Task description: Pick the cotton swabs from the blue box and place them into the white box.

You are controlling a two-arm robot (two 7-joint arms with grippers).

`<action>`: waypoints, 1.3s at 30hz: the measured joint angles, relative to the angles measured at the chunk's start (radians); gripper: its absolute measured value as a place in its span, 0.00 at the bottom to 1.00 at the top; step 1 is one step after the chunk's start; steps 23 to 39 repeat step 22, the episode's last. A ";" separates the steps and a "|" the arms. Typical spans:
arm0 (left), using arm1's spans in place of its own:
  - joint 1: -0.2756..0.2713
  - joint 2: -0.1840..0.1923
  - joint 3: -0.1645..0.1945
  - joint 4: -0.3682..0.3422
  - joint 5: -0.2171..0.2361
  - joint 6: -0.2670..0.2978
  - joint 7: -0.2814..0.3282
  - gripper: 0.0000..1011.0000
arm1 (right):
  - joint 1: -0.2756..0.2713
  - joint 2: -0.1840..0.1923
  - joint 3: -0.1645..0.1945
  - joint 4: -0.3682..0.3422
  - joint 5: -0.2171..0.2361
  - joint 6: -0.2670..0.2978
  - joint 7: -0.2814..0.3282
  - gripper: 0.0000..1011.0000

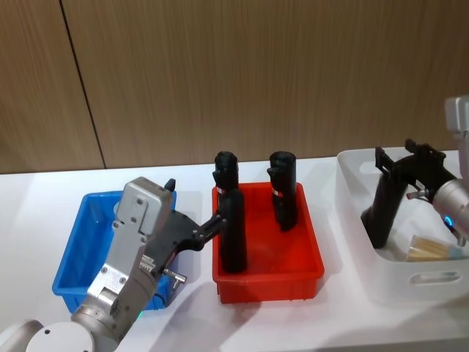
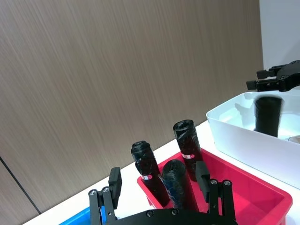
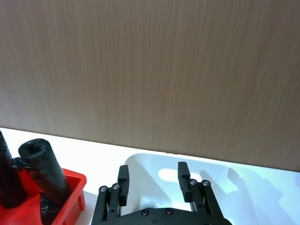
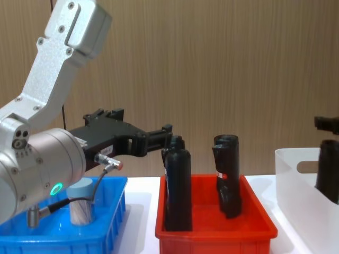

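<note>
Left hand [image 1: 220,220] at the red bin's [image 1: 268,282] left wall; right hand [image 1: 403,158] above the white box [image 1: 418,282].

Landmark: red bin, centre of the worktop [image 1: 44,213], holding three upright black rolls [image 1: 233,238]. The blue box [image 1: 69,275] sits just left of the bin; one cotton swab tub [image 4: 80,203] stands inside it, under the left arm. The left hand's fingers [image 2: 115,180] stand apart, reaching toward the nearest roll, gripping nothing. The white box lies right of the bin and contains a black roll [image 1: 382,213] and a cotton swab tub [image 1: 432,248]. The right hand's fingers [image 3: 123,180] are spread, holding nothing.
</note>
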 joint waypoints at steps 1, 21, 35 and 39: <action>0.000 0.000 0.000 0.000 0.000 0.000 0.000 0.99 | 0.006 -0.002 0.000 0.015 0.000 -0.005 -0.001 0.59; 0.000 0.000 0.000 0.000 0.000 0.000 0.000 0.99 | 0.022 -0.003 0.010 0.073 0.011 -0.048 0.003 0.99; 0.000 0.000 0.000 0.000 0.000 0.000 0.000 0.99 | 0.022 -0.003 0.010 0.073 0.011 -0.049 0.003 0.99; 0.000 0.000 0.000 0.000 0.000 0.000 0.000 0.99 | 0.022 -0.003 0.010 0.073 0.011 -0.049 0.003 0.99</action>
